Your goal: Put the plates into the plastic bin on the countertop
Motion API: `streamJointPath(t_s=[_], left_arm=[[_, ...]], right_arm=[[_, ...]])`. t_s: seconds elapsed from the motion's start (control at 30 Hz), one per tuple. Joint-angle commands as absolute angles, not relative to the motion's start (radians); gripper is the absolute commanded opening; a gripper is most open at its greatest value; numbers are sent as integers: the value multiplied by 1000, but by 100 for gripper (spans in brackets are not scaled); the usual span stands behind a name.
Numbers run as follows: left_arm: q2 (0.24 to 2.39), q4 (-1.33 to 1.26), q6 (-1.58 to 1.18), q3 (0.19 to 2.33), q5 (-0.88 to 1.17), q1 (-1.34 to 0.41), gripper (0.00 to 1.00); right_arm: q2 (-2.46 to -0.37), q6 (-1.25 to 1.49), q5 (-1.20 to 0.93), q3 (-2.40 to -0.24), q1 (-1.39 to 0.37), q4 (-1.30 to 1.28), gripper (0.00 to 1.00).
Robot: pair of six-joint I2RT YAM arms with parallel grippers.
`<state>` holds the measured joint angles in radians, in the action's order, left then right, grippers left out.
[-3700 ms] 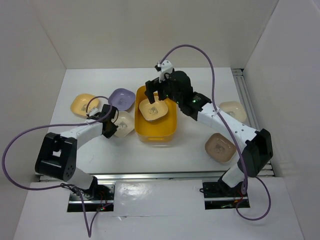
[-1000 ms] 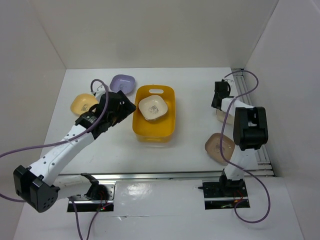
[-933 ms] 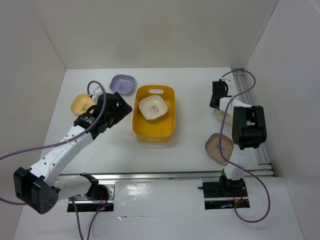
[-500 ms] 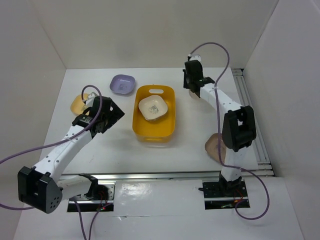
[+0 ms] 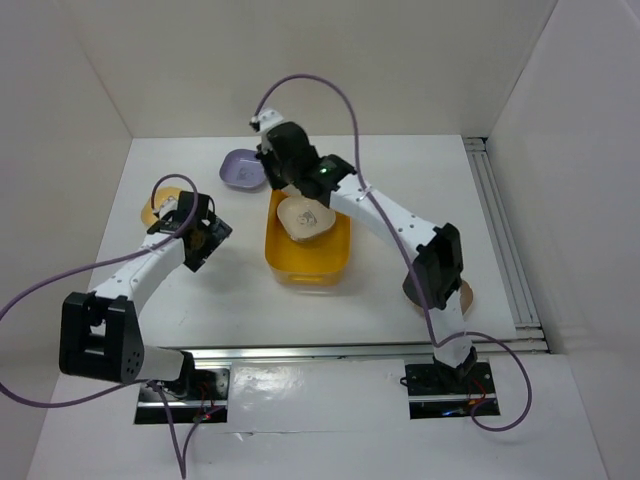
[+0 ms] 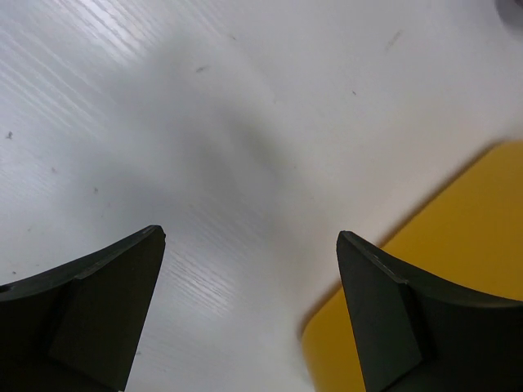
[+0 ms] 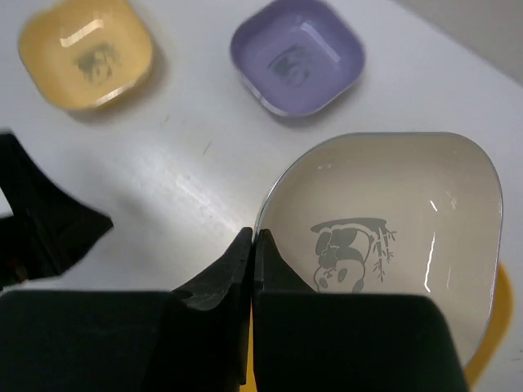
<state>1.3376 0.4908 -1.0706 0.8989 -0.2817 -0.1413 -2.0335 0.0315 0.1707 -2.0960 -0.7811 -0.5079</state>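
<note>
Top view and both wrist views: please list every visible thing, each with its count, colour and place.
Plastic bin: 1, yellow-orange, middle of the countertop.
Cream plate: 1 certain, panda print, held by its rim over the bin; another beneath, cannot tell.
Lavender plate: 1, on the countertop beyond the bin's left corner.
Yellow plate: 1, far left of the countertop.
Brown plate: 1, right side, mostly hidden by the right arm.
Countertop: 1, white.
Metal rails: 2, grey, near edge and right edge.
Left arm: 1, white and black, left of the bin; jaws open, empty.
Right arm: 1, white and black, reaching over the bin; jaws shut on the cream plate.
</note>
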Motion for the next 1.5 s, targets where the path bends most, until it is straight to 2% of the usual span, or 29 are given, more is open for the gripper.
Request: streamJointPath(t_s=[0.0,0.13,0.3,0.37,0.4,0.43,0.47,0.53,0.73,0.87,1.07,1.23,1.3,1.37,1.43,1.47], left_arm=[[1405,446,-1029,962,-235,-63,100],[1448,479,-1011,1023,-212,-17,100],[1483,569,-1020,1121,-255,-8,100],[1496,616,-1020,1182,-270,-8,100],[1509,635,-1020,1205,-288,-8,100],[1509,650,-1011,1251,-299,-8,100],[1525,681,-1011,1276,-299,14,100],[1543,692,-989,1310,-299,37,100],[1601,710,-925,1353,-299,175,100],[1635,669,-899,1332,-276,261,98],[1742,614,-908,1310,-244,282,98],[1902,557,-942,1325,-167,304,93],[1936,557,-951,1325,-167,304,84],[1957,557,-965,1325,-167,304,83],[1967,557,-976,1325,-178,304,63],[1967,557,-976,1325,-178,304,57]], right_arm=[[-2106,-17,198,-2077,-807,-589,0],[-2117,-28,221,-1975,-827,-509,0],[-2128,-46,221,-1953,-827,-486,0],[-2128,-55,221,-1928,-816,-476,5],[-2115,-55,221,-1928,-816,-465,13],[-2115,-55,204,-1915,-816,-450,27],[-2091,-67,204,-1892,-816,-436,82],[-2065,-77,189,-1864,-816,-391,98],[-1913,-77,135,-1789,-847,-351,100],[-1737,-77,83,-1607,-883,-235,100],[-1634,-64,20,-1548,-917,-212,100],[-1551,-41,11,-1468,-968,-167,100],[-1536,-41,21,-1459,-977,-167,100],[-1523,-51,50,-1459,-977,-167,100],[-1500,-51,64,-1459,-977,-167,100],[-1500,-51,74,-1459,-977,-167,100]])
